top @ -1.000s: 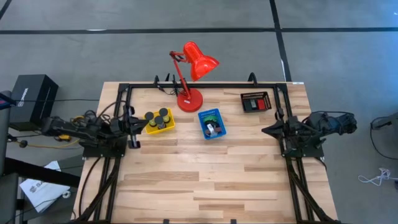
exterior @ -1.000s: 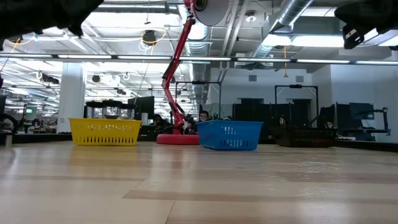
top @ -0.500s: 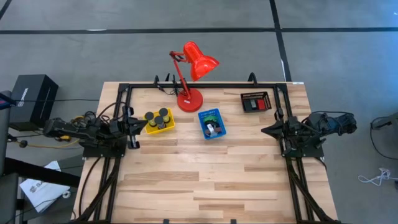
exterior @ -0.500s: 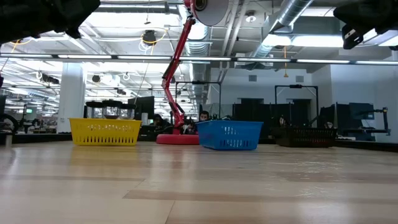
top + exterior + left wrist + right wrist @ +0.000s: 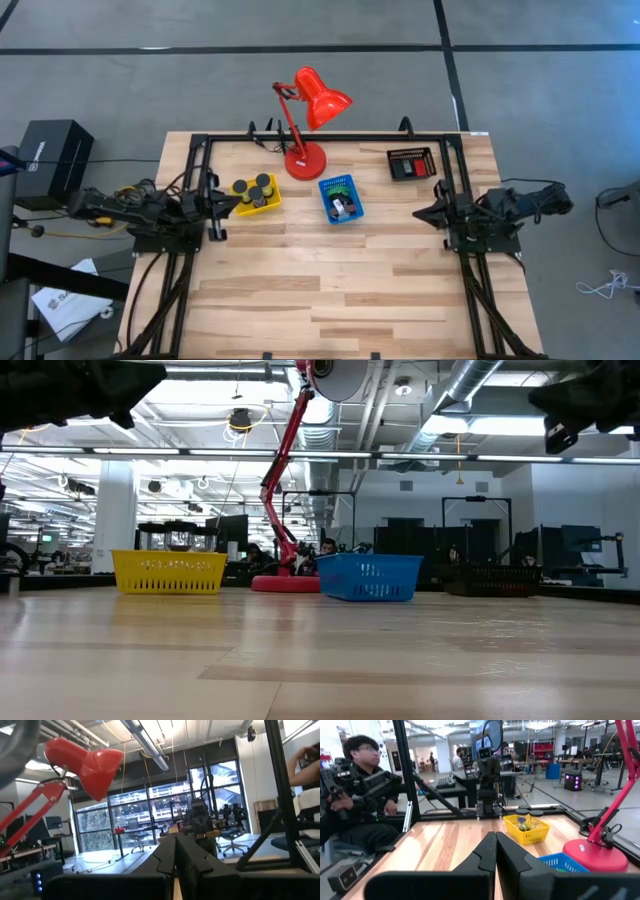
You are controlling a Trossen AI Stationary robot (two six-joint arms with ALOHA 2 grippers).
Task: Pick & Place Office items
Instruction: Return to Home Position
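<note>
Black-lidded jars [image 5: 256,187] are standing in the yellow tray [image 5: 245,210], a red block [image 5: 405,168] in the black tray [image 5: 412,152], and mixed pieces [image 5: 340,203] in the blue tray [image 5: 358,212]. The left gripper [image 5: 236,202] and right gripper [image 5: 417,213] are hovering level at the tabletop's [image 5: 330,280] sides, fingers [image 5: 165,862] pressed together. A red lamp [image 5: 322,97] is standing behind the trays.

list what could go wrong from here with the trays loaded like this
1. The left gripper, its fingers shut, sits right beside the yellow tray; a stray swing might shove it, and the black-lidded jars standing above its rim could spill.
2. A person sits close to the table, possibly within an arm's sweep.
The right gripper rests farther from any tray, so it seems the lesser worry.
</note>
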